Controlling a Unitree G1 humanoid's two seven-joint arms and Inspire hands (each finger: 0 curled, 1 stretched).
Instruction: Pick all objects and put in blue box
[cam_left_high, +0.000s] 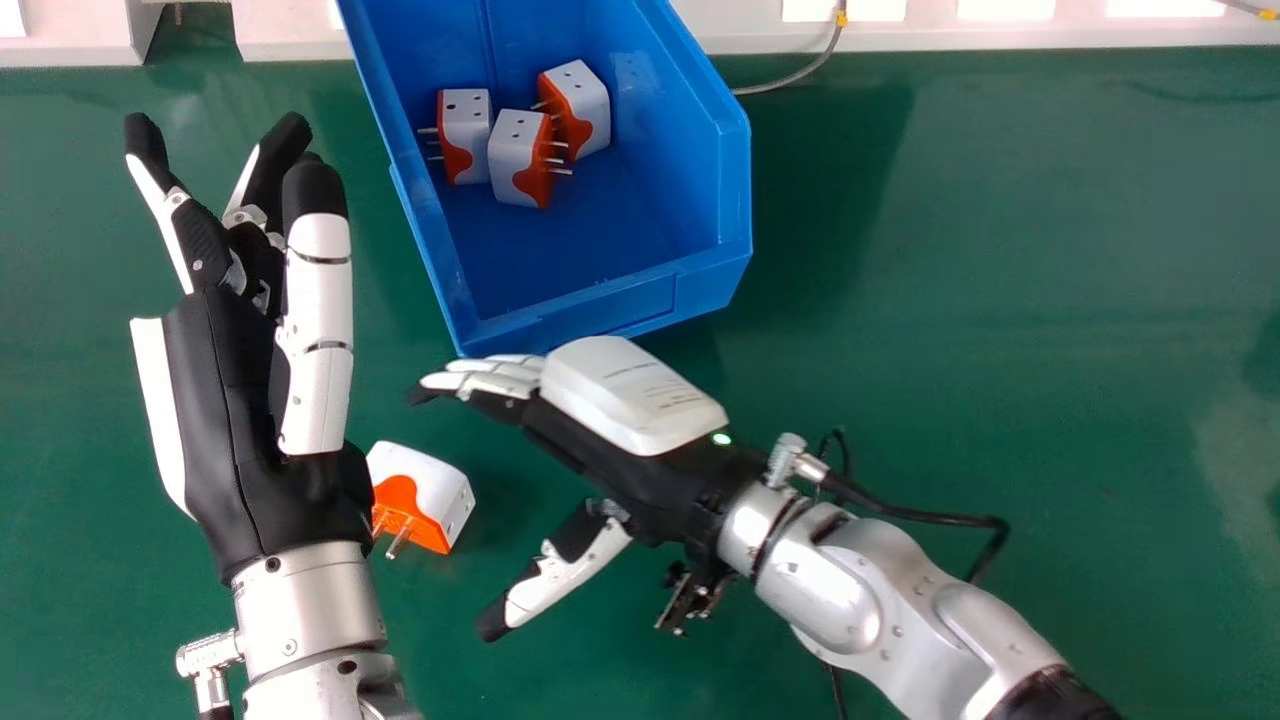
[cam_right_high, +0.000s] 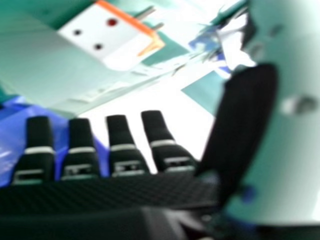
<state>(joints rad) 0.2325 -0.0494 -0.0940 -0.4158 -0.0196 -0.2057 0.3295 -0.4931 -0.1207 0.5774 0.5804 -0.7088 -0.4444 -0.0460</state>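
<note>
the box (cam_left_high: 650, 285) is blue, the table (cam_left_high: 1000, 300) green.

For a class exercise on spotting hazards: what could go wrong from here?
The left hand partly hides the loose adapter in the head view; the right hand, grasping for it, might bump the left. The right hand also looks close to the blue box and could nudge it.

The head view looks forward and down from the robot's head, set back enough to take in the bench (cam_left_high: 1000, 300), the left robot hand (cam_left_high: 225, 430) and the right robot hand (cam_left_high: 635, 400). The right hand view sits close in, facing out along that hand's own fingers (cam_right_high: 82, 135). Both views share the loose plug (cam_left_high: 435, 485) and part of the box (cam_left_high: 600, 285).
</note>
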